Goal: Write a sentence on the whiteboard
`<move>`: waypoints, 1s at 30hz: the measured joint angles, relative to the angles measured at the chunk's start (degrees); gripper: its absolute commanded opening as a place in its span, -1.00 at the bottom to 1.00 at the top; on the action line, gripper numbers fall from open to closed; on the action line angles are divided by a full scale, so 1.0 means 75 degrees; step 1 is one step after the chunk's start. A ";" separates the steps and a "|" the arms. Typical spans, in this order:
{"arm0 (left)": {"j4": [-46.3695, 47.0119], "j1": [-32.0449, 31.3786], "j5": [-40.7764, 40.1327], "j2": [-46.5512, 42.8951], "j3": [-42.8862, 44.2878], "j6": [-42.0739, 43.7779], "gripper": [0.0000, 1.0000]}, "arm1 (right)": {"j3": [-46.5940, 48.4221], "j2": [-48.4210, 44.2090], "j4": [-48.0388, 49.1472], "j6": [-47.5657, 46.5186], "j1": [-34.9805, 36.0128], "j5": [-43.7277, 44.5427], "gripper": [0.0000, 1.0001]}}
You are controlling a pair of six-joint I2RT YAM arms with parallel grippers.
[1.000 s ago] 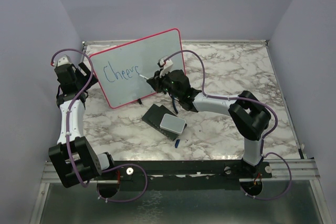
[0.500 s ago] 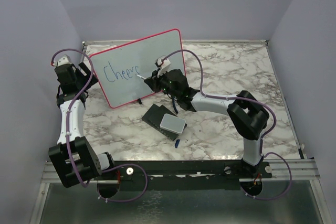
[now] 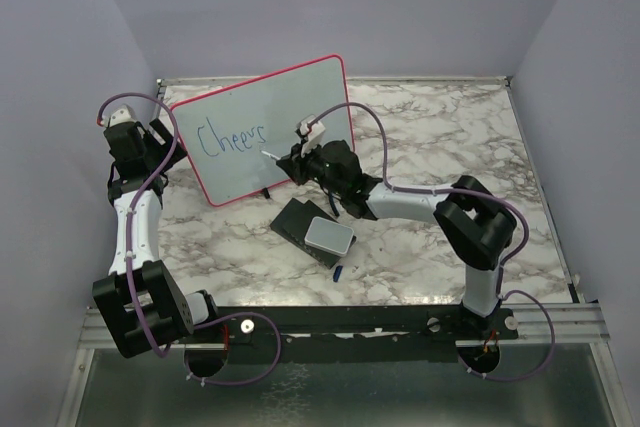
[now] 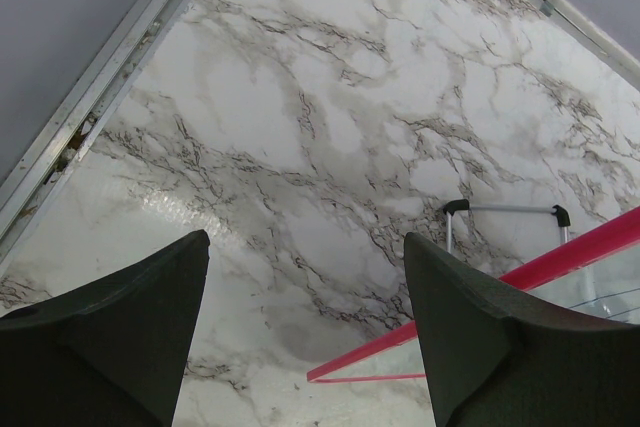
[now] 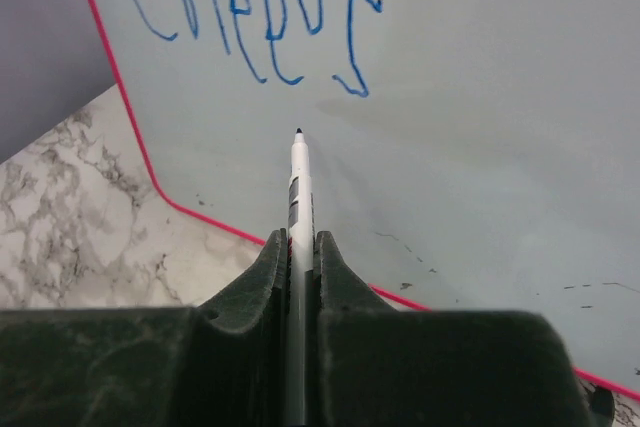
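Observation:
The whiteboard (image 3: 300,97) stands tilted at the back left of the table, red-pink frame all round. The sentence (image 3: 232,137) reads only "Cheers" in blue; it also shows in the right wrist view (image 5: 250,17). My right gripper (image 3: 292,159) is shut on a white marker (image 5: 298,187), whose dark tip points at the whiteboard (image 5: 480,97) just below the final "s"; I cannot tell if it touches. My left gripper (image 3: 165,142) is open at the board's left edge. In the left wrist view the red frame (image 4: 560,262) runs between the left gripper's (image 4: 305,239) spread fingers.
A dark block (image 3: 298,219) with a grey-white pad (image 3: 328,235) lies in front of the board. A small blue cap (image 3: 339,271) lies nearer the bases. The board's wire stand with black feet (image 4: 500,209) rests on the marble. Purple walls enclose the table.
The last letter "s" of "Cheers" has been finished. My right gripper has moved the marker tip slightly down and left, below the word. The left arm has not moved.

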 measured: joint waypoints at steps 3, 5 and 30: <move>0.0000 0.0000 0.0000 0.0000 0.0000 0.0000 0.60 | -0.0227 -0.0216 0.0073 -0.0052 0.0111 -0.0023 -0.99; 0.0000 0.0000 0.0000 0.0000 0.0000 0.0006 0.60 | -0.0329 -0.0388 0.0125 -0.0082 0.0149 -0.0023 -0.99; 0.0000 -0.0274 -0.0163 -0.0015 -0.0009 0.0230 0.60 | -0.0918 -0.1224 0.0472 -0.0289 -0.0577 -0.0289 -0.99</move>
